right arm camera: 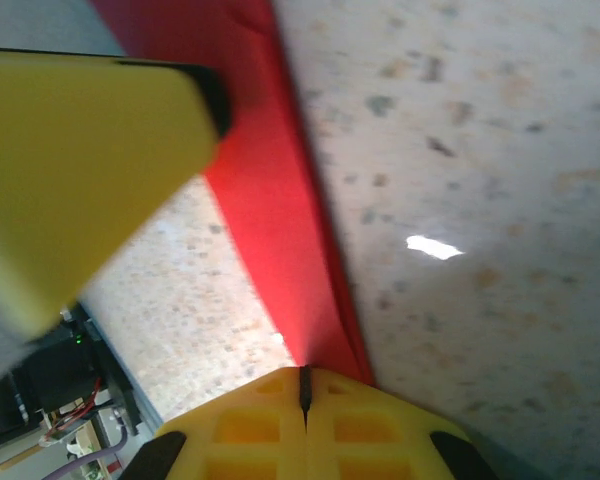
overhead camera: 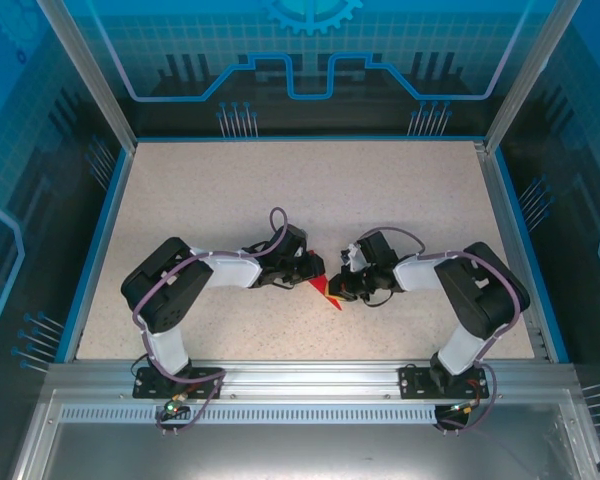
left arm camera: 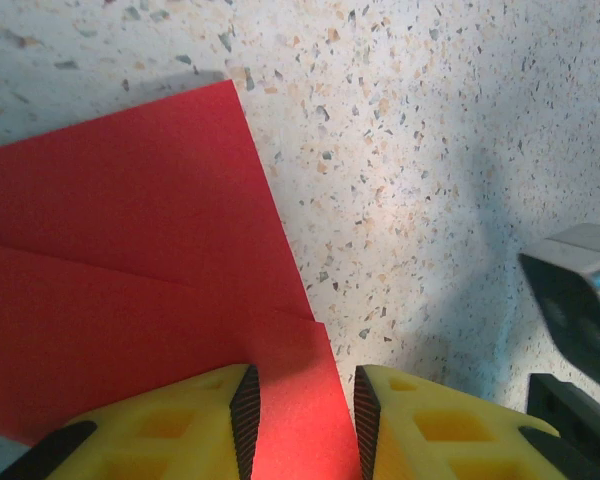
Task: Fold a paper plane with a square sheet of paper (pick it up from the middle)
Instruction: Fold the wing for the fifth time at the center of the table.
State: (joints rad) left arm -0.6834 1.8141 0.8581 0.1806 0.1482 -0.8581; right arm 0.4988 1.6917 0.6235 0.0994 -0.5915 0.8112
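— Right gripper [right arm camera: 304, 388] first: its yellow fingers are pressed together with no gap, and a narrow folded strip of the sheet of paper [right arm camera: 280, 230] runs straight into the seam between them; it is pinching that red edge.

— And the left gripper [left arm camera: 300, 415]?

— Its yellow fingers, moulded with square hollows, stand apart; the black ribbed pads [left arm camera: 246, 410] face each other across a gap, and red paper lies flat in that gap; the fingertips look to be resting on the sheet, though I cannot tell for sure that they touch it.

— Where is the paper?

— On the tabletop [overhead camera: 230, 200], near its middle, between the two grippers; from above it shows as a small red pointed shape, partly covered by them.

— And close up?

— Thin, matte, bright red; the left wrist view shows a straight crease across it, one layer lying over another, and a sharp corner at the top; the tabletop is pale with grey and tan flecks, like terrazzo, and slightly glossy where a light reflects.
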